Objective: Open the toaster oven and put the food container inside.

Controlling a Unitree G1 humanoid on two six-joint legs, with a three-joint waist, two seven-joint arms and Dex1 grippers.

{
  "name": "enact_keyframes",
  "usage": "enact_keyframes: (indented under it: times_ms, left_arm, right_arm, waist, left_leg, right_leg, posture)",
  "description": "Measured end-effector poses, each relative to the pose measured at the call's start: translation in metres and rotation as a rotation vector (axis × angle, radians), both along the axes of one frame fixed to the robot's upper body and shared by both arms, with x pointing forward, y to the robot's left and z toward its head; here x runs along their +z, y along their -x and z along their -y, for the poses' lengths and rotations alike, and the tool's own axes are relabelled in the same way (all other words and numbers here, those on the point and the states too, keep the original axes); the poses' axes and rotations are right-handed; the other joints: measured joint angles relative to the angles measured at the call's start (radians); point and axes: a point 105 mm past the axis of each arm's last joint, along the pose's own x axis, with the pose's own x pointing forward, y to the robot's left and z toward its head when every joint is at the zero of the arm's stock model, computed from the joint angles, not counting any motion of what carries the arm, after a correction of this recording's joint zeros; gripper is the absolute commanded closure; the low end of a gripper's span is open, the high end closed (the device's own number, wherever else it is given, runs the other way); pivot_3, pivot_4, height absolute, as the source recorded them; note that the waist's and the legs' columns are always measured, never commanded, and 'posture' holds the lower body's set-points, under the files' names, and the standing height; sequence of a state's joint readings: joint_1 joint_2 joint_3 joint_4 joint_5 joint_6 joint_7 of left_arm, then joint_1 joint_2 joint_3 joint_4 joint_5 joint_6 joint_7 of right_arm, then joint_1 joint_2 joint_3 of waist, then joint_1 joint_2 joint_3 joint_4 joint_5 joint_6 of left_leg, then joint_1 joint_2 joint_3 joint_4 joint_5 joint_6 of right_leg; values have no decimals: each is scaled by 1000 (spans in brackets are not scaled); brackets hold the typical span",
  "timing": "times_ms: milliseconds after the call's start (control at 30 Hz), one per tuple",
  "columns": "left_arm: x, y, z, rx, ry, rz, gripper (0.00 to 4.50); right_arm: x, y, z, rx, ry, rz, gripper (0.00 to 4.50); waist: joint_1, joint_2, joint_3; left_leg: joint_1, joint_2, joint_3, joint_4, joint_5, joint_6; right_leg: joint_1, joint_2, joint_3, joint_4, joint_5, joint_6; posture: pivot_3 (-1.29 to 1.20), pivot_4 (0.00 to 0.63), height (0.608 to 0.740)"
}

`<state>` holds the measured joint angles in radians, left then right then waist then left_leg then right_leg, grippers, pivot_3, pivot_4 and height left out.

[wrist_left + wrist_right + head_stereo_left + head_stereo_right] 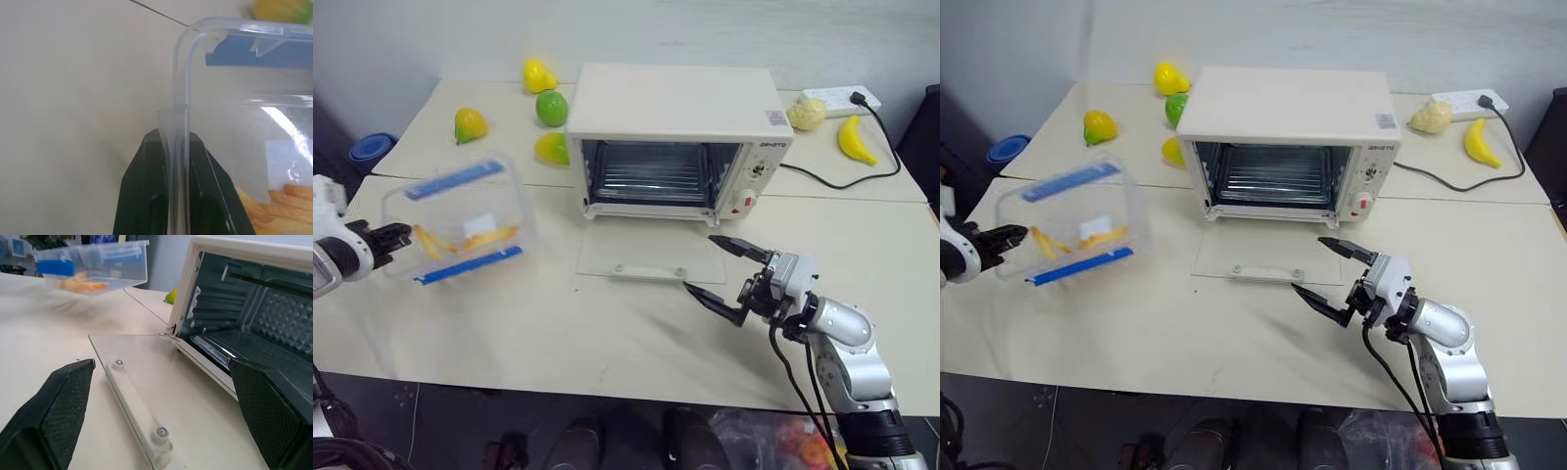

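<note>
Two grippers over a cream table. Left gripper – far left, black fingers pinched shut on the end wall of the food container, held up off the table and tilted, well to the left of the toaster oven. Clear box, two blue clip strips, orange-yellow strips of food inside. Right gripper – just in front of the oven, fingers spread wide, gripping nothing, hovering near the right end of the glass door. Door folded fully down, flat on the table, white bar handle facing up. Oven cavity open, wire rack visible. Plastic fruits behind: yellow-green ones at left of the oven, a banana at right beside a power strip.
</note>
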<state>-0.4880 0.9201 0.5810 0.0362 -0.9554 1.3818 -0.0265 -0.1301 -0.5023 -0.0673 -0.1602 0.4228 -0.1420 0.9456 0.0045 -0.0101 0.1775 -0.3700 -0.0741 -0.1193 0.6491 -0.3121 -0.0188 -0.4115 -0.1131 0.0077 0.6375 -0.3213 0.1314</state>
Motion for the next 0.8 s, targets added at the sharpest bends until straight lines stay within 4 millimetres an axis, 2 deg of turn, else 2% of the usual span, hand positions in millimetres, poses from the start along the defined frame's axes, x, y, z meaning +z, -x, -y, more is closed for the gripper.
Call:
enact_keyframes:
  times_ms: [100,233,333,467,600,800]
  left_arm:
    - [5,-8,43,-140,-2,15,4356]
    - [7,-20,128,-387,9,52,4356]
    - [-2,-28,160,-441,-7,25,4356]
    - [-4,-38,177,-431,-48,16,4356]
    - [-7,-50,179,-380,-48,15,4356]
    - [-1,-66,191,-365,0,67,2558]
  right_arm:
    - [1,0,9,-48,-13,-15,0]
    - [6,7,14,-100,-58,-59,0]
    - [3,17,17,-119,-56,-111,0]
    - [2,27,19,-160,-64,-133,0]
    - [6,30,17,-191,-88,-118,0]
    - [7,31,18,-231,-112,-112,0]
  waist:
    - [2,0,0]
    - [8,0,0]
    - [0,-1,0]
    - [-9,-1,0]
    - [-3,-1,0]
    - [11,-1,0]
  left_leg:
    - [0,0,0,0,0,0]
    - [0,0,1,1,0,0]
    - [0,1,3,0,0,-1]
    - [1,2,6,0,0,-1]
    - [1,1,6,0,0,-1]
    - [0,1,5,2,0,-1]
  right_leg:
    - [0,0,-1,1,0,0]
    - [0,1,-1,1,0,0]
    - [-1,2,0,0,0,0]
    - [-2,4,2,1,0,0]
    - [-2,3,2,2,0,0]
    - [-1,3,2,1,0,1]
  posture:
    - [0,150,740]
    - [0,150,740]
    - [0,150,740]
    - [0,150,740]
    - [0,150,740]
    - [0,150,740]
